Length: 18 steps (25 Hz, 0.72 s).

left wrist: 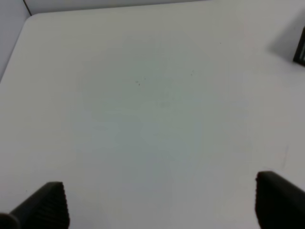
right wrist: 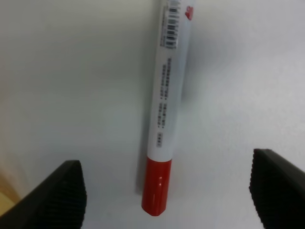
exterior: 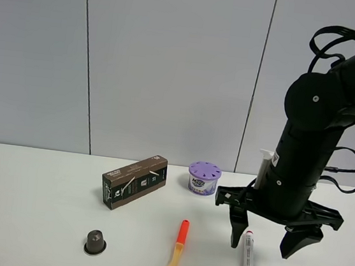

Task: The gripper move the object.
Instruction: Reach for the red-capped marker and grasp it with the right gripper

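**Marker between released right pincer fingers**

Purple perforated-lid tub [exterior: 204, 177] and brown carton [exterior: 134, 181] are closed; contents unseen, print illegible. The white marker [exterior: 248, 260], red cap [right wrist: 156, 186], is laid flat on the surface [exterior: 26, 218] beside the spatula [exterior: 174, 261]. It is flanked, untouched, by the released right pincer [exterior: 262, 248]. A barcode [right wrist: 172, 24] is shown; its text is unreadable. The left pincer [left wrist: 159, 205] is held released over open surface.

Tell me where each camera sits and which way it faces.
Exterior high: high before the table, facing the wall; shows the right arm and open right gripper straddling the marker pen.
Left wrist: on the left arm, facing the table; only the open left gripper shows.
Right wrist: faces down between its fingers at the marker pen.
Shared: exterior and right wrist both show the marker pen.
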Motion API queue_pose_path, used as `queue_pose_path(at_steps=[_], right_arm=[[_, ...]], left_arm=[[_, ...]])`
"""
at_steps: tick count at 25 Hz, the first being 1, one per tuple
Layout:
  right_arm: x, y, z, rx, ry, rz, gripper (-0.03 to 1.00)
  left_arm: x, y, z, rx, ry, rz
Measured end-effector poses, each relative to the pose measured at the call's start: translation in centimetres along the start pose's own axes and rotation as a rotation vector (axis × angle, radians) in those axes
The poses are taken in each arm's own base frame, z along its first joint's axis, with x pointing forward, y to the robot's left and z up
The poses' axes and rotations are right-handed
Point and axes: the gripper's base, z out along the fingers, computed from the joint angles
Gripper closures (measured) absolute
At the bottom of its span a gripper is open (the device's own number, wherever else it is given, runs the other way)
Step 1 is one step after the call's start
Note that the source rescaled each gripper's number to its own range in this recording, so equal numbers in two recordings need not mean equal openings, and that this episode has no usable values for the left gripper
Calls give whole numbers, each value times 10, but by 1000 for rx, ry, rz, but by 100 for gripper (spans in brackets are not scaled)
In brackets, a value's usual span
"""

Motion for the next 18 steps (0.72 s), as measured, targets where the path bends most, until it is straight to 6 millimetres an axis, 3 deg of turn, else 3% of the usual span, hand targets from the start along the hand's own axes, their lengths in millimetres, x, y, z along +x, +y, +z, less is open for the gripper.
queue_pose_path(at_steps=[18], right_arm=[[-19, -15, 15, -2, -63, 59, 17]], left_arm=[[0, 0, 0, 1, 0, 0]])
